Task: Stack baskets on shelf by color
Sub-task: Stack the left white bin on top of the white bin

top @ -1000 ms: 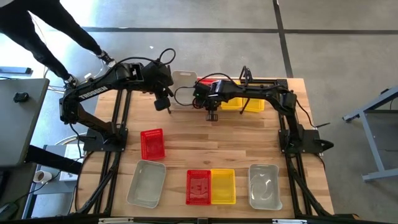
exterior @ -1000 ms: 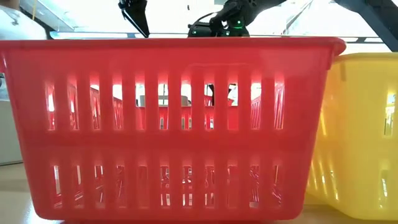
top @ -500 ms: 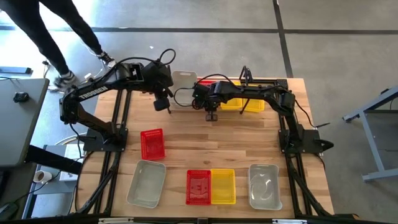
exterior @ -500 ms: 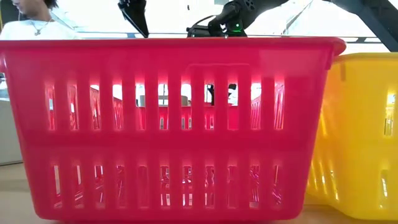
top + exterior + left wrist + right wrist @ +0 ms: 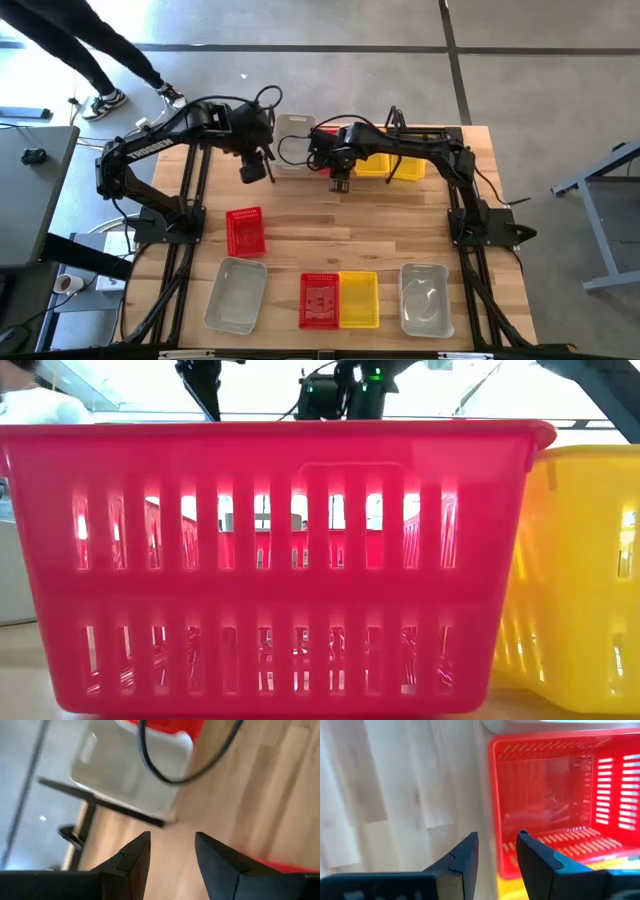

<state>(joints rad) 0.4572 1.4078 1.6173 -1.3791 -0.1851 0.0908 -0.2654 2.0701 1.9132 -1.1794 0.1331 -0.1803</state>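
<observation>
Right end effector (image 5: 340, 184) hangs over the front edge of the shelf (image 5: 450, 131) at the bench's (image 5: 400, 220) far side; fingers (image 5: 462, 857) stand narrowly apart w/ nothing between them, just beside the rim of a red basket (image 5: 550, 795) on the shelf. A yellow basket (image 5: 390, 167) sits next to that red one on the shelf, partly under the right arm. A clear-grey basket (image 5: 295, 130) sits at the shelf's left end.

Left end effector (image 5: 252, 171) hovers over bare bench just in front of the clear-grey basket, fingers (image 5: 132, 862) apart, empty.

On the bench's near half: a lone red basket (image 5: 245, 232) towards the left, well apart from the shelf. Along the near edge, L to R: clear-grey basket (image 5: 236, 294), red basket (image 5: 319, 300) touching a yellow basket (image 5: 359, 299), then another clear-grey basket (image 5: 425, 298).

Low view is mostly filled by the near red basket, yellow one beside it.

A person's legs (image 5: 75, 45) show on the floor beyond the bench's left side.
</observation>
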